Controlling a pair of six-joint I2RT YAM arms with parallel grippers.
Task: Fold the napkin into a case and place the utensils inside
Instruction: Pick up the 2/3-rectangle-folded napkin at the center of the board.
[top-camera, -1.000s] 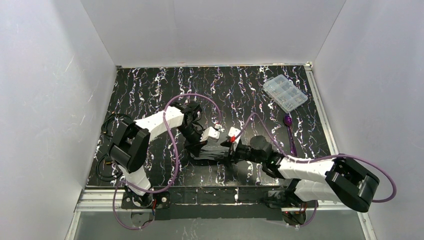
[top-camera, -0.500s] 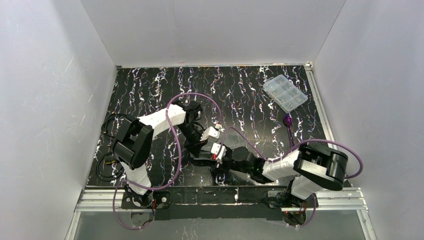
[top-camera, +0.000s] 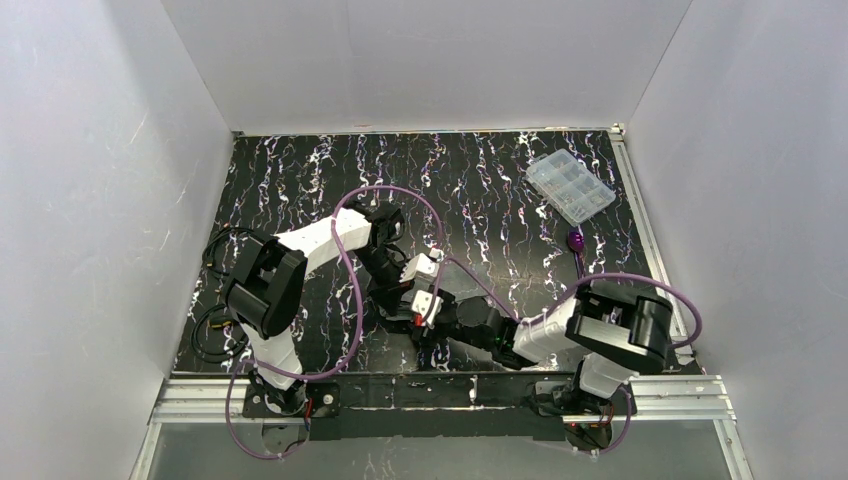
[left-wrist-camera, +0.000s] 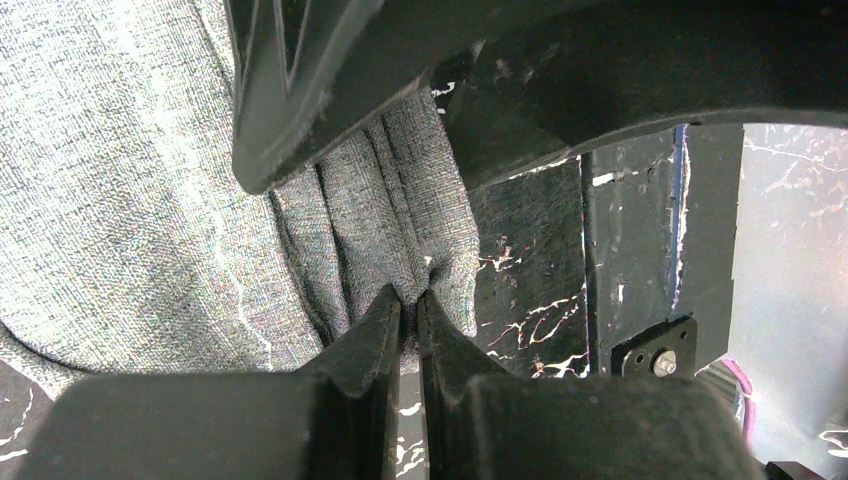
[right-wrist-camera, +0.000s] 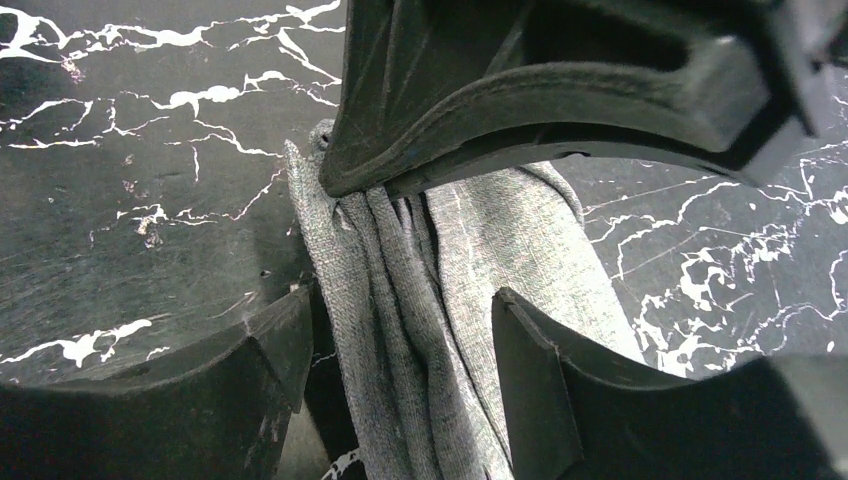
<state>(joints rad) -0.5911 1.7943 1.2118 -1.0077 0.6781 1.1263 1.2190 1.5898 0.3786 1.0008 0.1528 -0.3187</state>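
Pinching the napkin (left-wrist-camera: 150, 200) on the white-walled black marbled table (top-camera: 300, 180), left gripper (left-wrist-camera: 410, 300) meets the spread-wide right gripper (right-wrist-camera: 400, 310).

White walls (top-camera: 430, 60), black marbled tabletop (top-camera: 300, 170)

Napkin (left-wrist-camera: 120, 180) — edges cropped; overhead, mostly hidden.
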